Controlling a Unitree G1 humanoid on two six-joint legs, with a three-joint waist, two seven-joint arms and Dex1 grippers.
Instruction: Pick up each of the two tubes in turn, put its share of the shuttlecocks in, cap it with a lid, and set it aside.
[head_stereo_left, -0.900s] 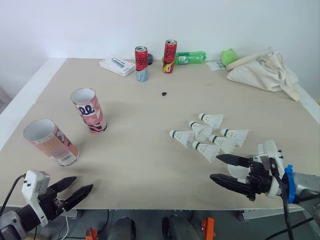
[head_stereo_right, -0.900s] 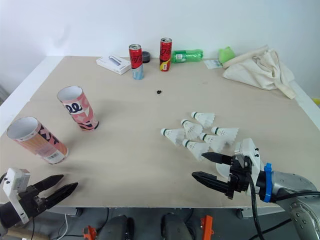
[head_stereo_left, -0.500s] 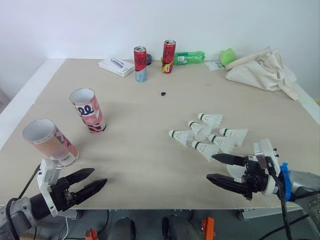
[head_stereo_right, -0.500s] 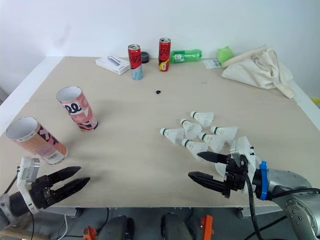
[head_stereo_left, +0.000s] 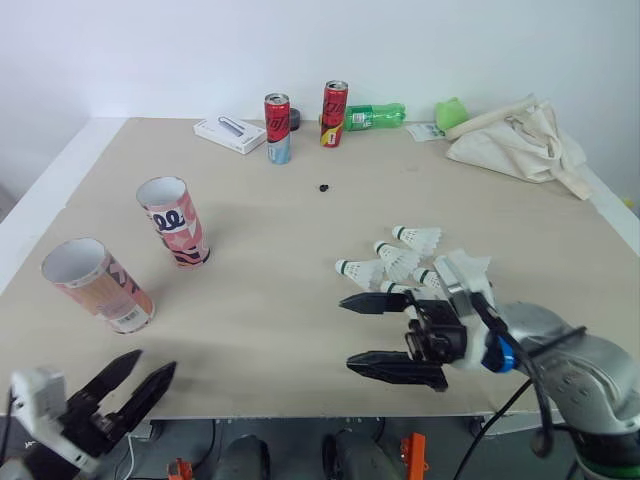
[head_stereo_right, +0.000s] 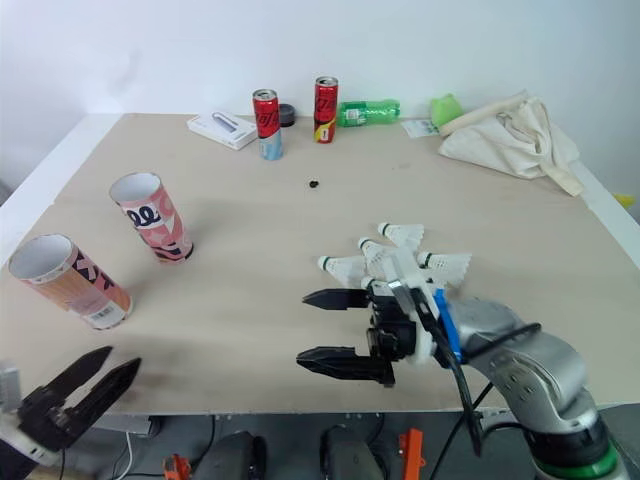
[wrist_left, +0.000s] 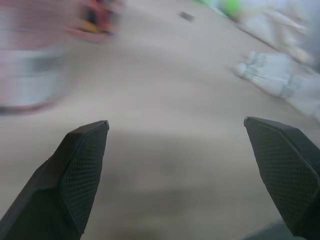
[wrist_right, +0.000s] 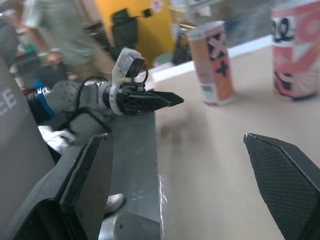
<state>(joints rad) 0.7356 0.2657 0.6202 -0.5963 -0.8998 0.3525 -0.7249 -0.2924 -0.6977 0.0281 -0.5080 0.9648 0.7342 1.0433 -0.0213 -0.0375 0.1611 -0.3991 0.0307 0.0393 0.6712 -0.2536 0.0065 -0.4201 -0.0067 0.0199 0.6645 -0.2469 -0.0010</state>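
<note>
- On table (head_stereo_left: 280, 200) left side: near tube (head_stereo_left: 95, 285), pink with X marks and a white label band; far tube (head_stereo_left: 174, 220), pink with "00"-like print; no readable words.
- Both standing open-topped, white inside, nothing seen in them.
- Right of centre: shuttlecocks (head_stereo_left: 400, 262) loose in a cluster, just behind right gripper (head_stereo_left: 346, 330), spread wide, holding nothing.
- Left gripper (head_stereo_left: 153, 362) at near edge, released, apart from near tube.
- Far edge: red cans (head_stereo_left: 334, 114), green bottle (head_stereo_left: 375, 116), white box (head_stereo_left: 231, 134); brands unreadable.
</note>
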